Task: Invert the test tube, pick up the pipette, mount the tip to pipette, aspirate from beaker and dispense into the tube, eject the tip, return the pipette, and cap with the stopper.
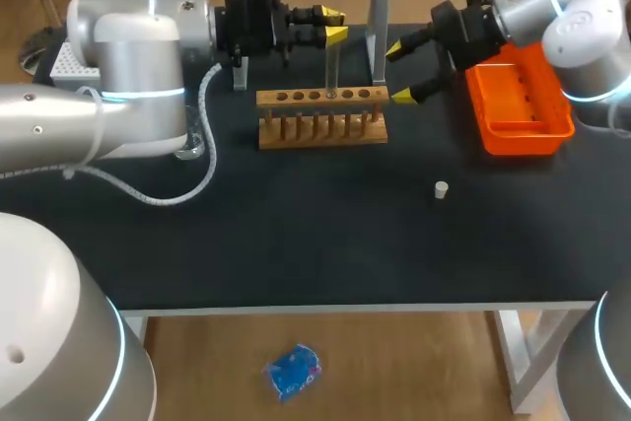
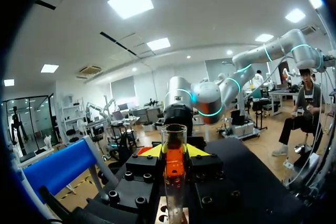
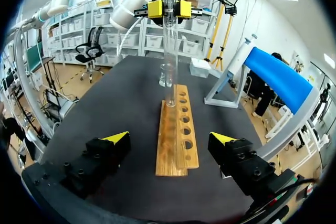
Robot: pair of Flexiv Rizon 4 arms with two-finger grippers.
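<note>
Clear test tube (image 1: 329, 71) upright above rack (image 1: 321, 120)

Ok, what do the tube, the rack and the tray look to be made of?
Tube: clear glass or hard plastic, I cannot tell which; smooth, and the background shows through it.
Rack: wood, matte pale brown, with grain lines along the top.
Tray: probably moulded plastic; even bright orange, rounded rim, slight sheen.

Left gripper (image 1: 333, 27) pinching test tube (image 1: 329, 71); right gripper (image 1: 398, 72) spread wide.
</note>
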